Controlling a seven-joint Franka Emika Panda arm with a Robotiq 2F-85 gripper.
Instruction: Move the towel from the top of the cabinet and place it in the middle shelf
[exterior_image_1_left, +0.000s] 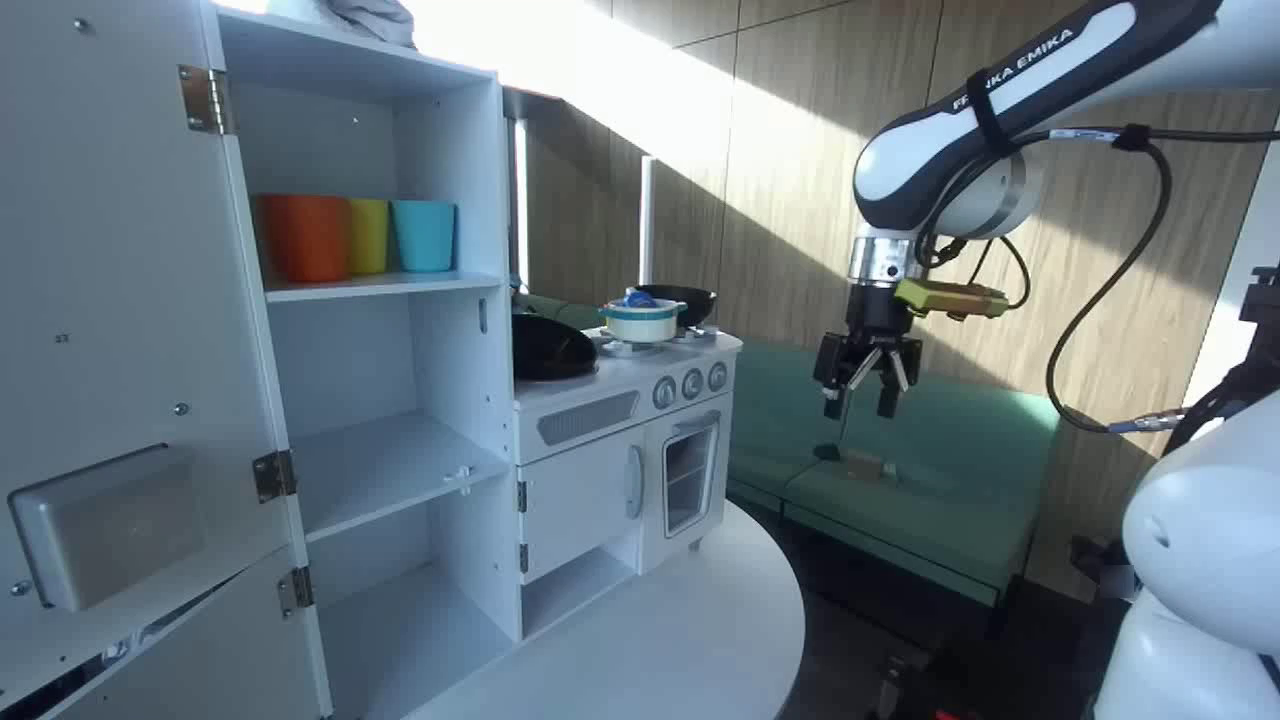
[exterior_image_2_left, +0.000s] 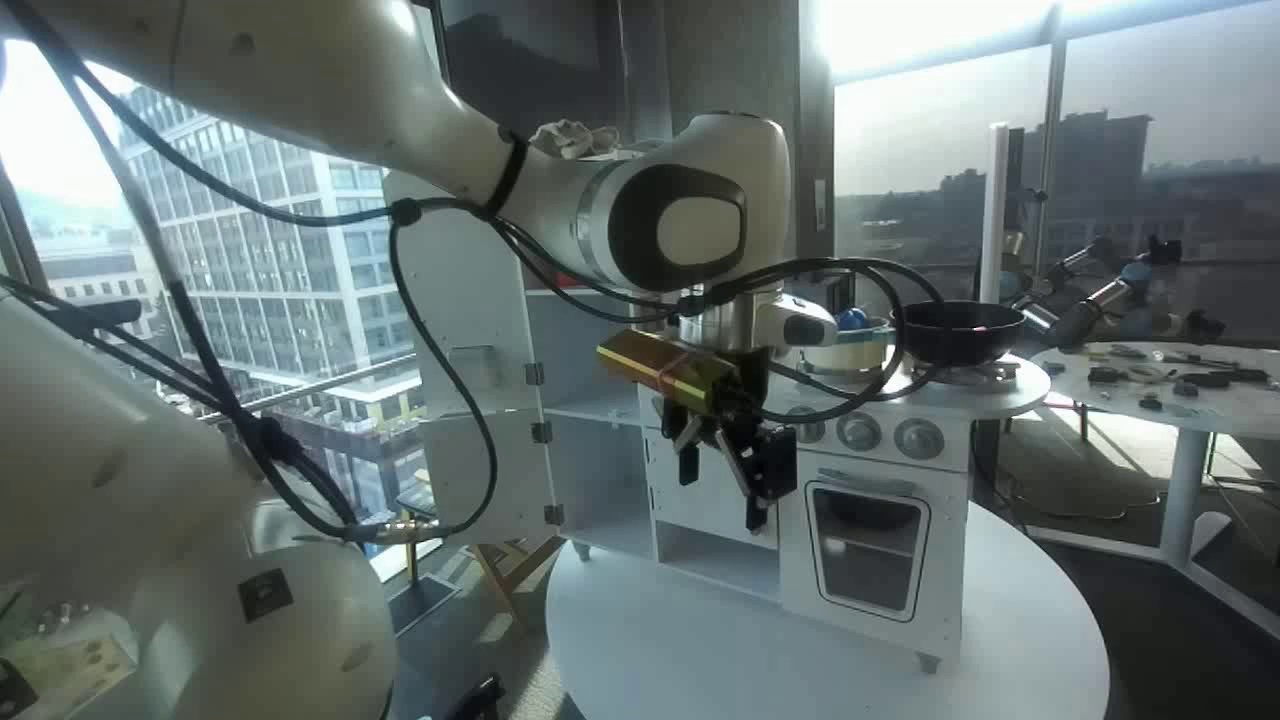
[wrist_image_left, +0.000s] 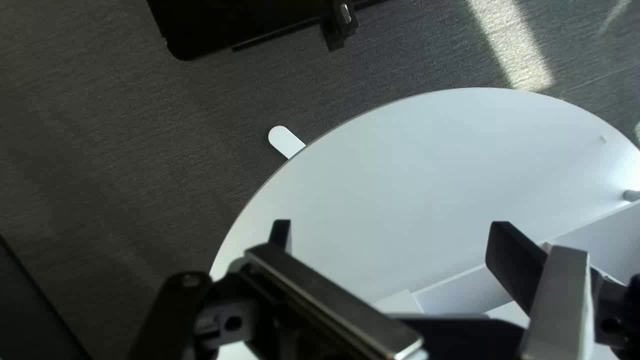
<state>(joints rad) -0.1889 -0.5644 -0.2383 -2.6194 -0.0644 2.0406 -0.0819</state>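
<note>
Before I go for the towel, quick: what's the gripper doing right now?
Gripper: open, holding nothing; its jaws stand well apart in the wrist view.

In an exterior view, the towel (exterior_image_1_left: 372, 18) lies on top of the cabinet (exterior_image_1_left: 450, 140), whose doors (exterior_image_1_left: 110, 280) stand open to its left. Cups (exterior_image_1_left: 368, 238) stand in a row on the upper shelf (exterior_image_1_left: 385, 287), above the middle shelf (exterior_image_1_left: 390, 465). To the right of the cabinet, on the same table (exterior_image_1_left: 700, 630), stands the play stove (exterior_image_1_left: 580, 490). A pot (exterior_image_1_left: 641, 325) and, beside it, a pan (exterior_image_1_left: 692, 303) sit on the stove's top. Behind the stove, further right, is a sofa (exterior_image_1_left: 930, 510). In an exterior view, the end effector (exterior_image_2_left: 722, 492) hangs in front of the stove.
</note>
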